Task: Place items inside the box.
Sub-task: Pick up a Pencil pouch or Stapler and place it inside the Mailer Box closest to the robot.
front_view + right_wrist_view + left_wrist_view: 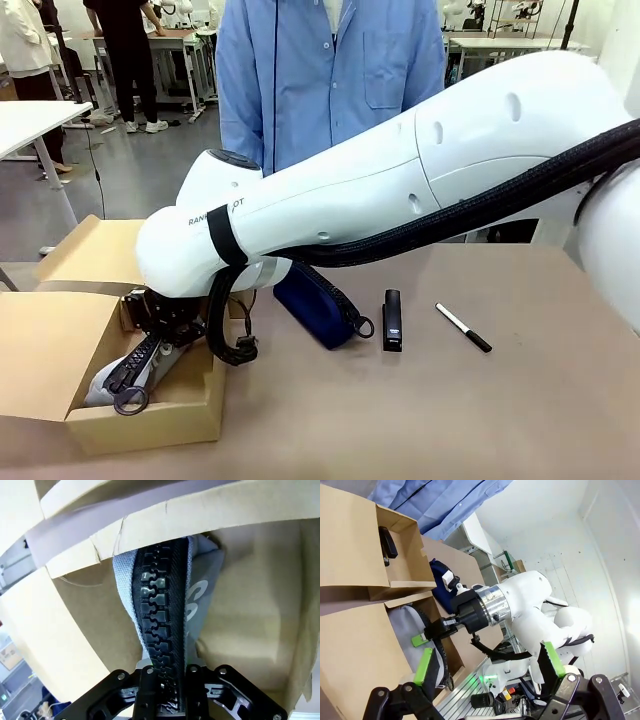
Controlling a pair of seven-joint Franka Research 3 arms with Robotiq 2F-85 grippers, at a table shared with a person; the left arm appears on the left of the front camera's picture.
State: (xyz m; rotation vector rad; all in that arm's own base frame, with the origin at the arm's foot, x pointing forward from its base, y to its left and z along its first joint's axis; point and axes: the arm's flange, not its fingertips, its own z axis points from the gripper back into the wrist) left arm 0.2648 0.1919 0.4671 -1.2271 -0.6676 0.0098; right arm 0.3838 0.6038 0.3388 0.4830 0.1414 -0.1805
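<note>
The grey zip pouch (104,381) lies in the cardboard box (45,345) at the table's left, its black zipper (161,605) running up the right wrist view. My right gripper (150,348) reaches down into the box with the pouch between its fingers; whether it grips the pouch is unclear. In the left wrist view my left gripper (487,662) hangs open and empty off to the side of the box (350,645), looking at the right gripper (427,635) and the grey pouch (402,622). A navy pouch (318,300), a black stapler (392,320) and a white pen with a black cap (463,327) lie on the table.
A person in a blue shirt (320,70) stands at the far side. The box's flaps (85,250) stand open. My right arm (400,190) spans the table's middle. A black oblong thing (387,542) shows past a flap; I cannot tell where it lies.
</note>
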